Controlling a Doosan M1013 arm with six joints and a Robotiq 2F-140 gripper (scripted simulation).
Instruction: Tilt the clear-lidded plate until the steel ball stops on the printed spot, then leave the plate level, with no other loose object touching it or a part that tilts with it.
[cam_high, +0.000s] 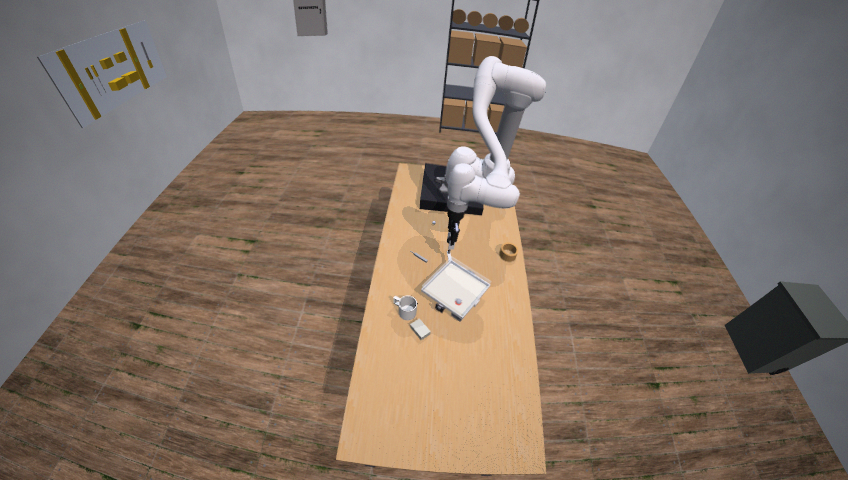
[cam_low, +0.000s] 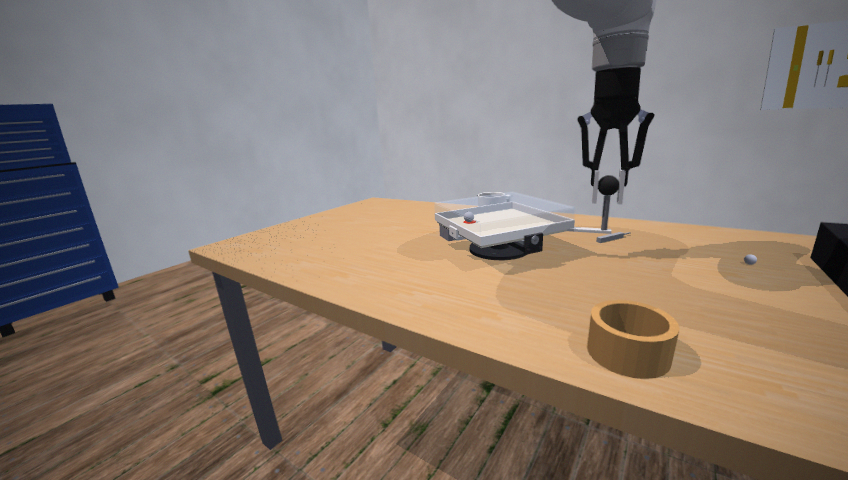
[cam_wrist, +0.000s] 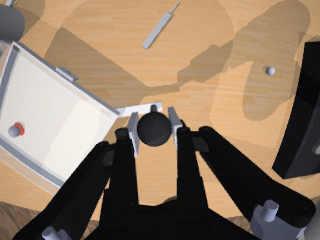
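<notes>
The white plate with a clear lid sits on a dark pivot base in the middle of the table and looks about level. The steel ball lies on the red printed spot near one corner. A thin arm leads from the plate to an upright lever with a black knob. My gripper comes straight down from above and is shut on this knob.
A wooden ring stands at the table's right side. A loose small steel ball lies near the black robot base. A grey rod, a metal mug and a small grey block lie left of the plate.
</notes>
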